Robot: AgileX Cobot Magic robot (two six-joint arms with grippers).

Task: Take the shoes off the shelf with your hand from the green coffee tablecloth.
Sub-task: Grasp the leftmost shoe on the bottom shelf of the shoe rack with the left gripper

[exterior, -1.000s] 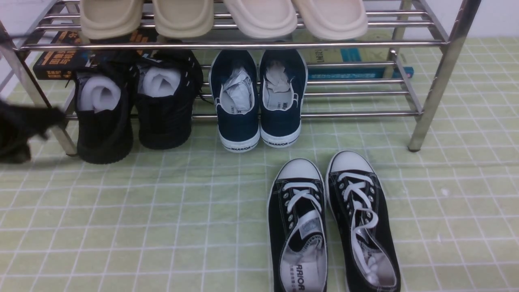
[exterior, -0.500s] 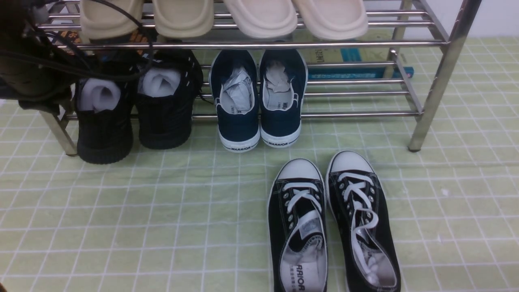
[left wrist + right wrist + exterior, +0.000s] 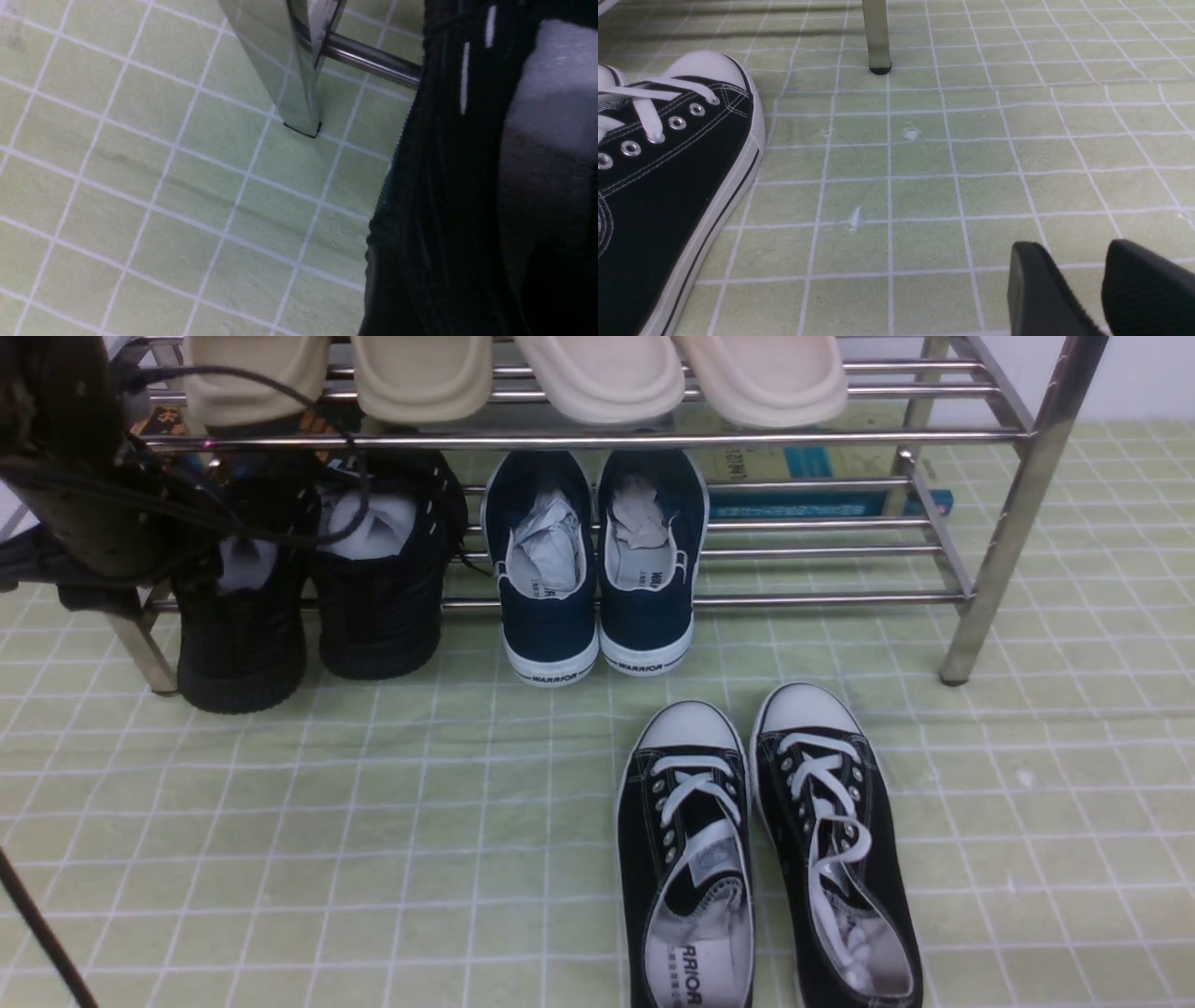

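The shoes, an all-black knit pair (image 3: 373, 607) with white paper stuffing, stand at the left end of the shelf's (image 3: 579, 439) lower tier, heels over the front rail. My left gripper (image 3: 159, 546), a bulky black hand with looping cables, hangs over the left shoe (image 3: 238, 644) and covers part of its stuffing; its fingers are hidden. In the left wrist view that shoe (image 3: 444, 186) fills the side next to a shelf leg (image 3: 292, 70). My right gripper (image 3: 1073, 254) is open above the green coffee tablecloth (image 3: 924, 186), holding nothing.
A navy white-soled pair (image 3: 597, 569) sits beside the black shoes on the lower tier. Beige slippers (image 3: 513, 373) lie on the top tier, books (image 3: 803, 476) behind the shelf. A black canvas pair with white toe caps (image 3: 766, 849) rests on the cloth (image 3: 373, 821) in front.
My left arm has come in from the left edge, sunk a little and moved right over the left black shoe, now covering more of its stuffing. The shoes have not moved.
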